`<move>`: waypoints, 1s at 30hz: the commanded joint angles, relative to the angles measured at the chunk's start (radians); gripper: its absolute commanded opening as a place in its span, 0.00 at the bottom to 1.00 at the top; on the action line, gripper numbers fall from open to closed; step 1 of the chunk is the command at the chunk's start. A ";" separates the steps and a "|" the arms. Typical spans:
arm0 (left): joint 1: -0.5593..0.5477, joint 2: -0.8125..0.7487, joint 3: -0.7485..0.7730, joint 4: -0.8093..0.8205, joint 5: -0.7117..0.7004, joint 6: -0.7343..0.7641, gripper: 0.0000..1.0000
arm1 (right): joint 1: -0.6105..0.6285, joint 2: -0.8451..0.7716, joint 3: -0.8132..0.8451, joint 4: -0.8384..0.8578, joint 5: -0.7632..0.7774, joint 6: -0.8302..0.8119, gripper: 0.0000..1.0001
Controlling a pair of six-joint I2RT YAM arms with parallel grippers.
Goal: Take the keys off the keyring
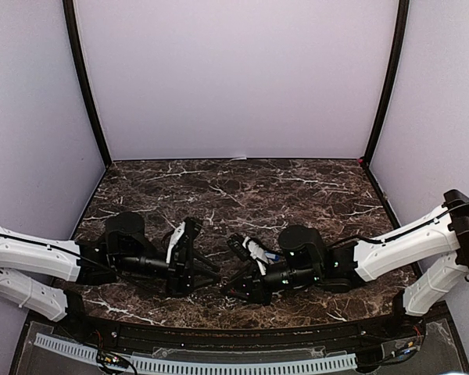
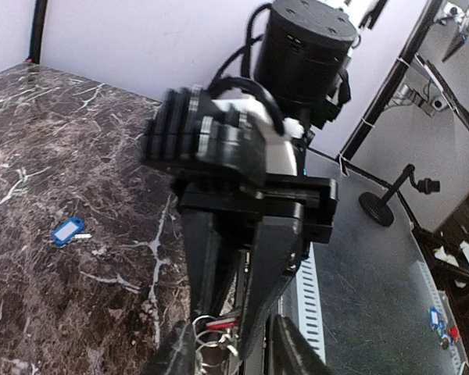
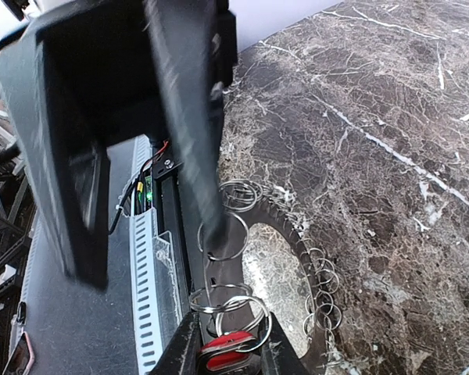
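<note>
1. Closest to the right wrist lens: red-headed key [image 3: 227, 349], its plastic head wedged between the fingertips of the right gripper [image 3: 228, 344], pinched tight on it.
2. Just beyond, linked wire rings [image 3: 242, 242] running up the view in a short chain from the key toward the toothed keyring [image 3: 295, 234]. Lying flat on the marble table [image 2: 55, 141], with more small rings hung along its band.
3. Left gripper [image 2: 233, 353]: fingers spread around the same ring cluster in its own view, one tip reaching into a wire ring in the right wrist view. Cannot tell whether truly gripping.
4. Blue-headed key [image 2: 66, 232]: alone on the marble, well apart from both grippers. Judged already off.
5. From above: grippers tip to tip at the near middle of the table, rings too small to make out.
6. Judged next: freeing the red key. Right arm nearest it, left on the ring side, chain's long axis running between the two. Likely calls for working the key round its split ring rather than a straight pull. Risk: dragging the whole keyring along.
</note>
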 commanded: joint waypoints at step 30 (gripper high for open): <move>-0.062 -0.032 0.047 -0.184 -0.093 0.149 0.48 | 0.001 -0.079 0.012 0.019 0.026 0.006 0.14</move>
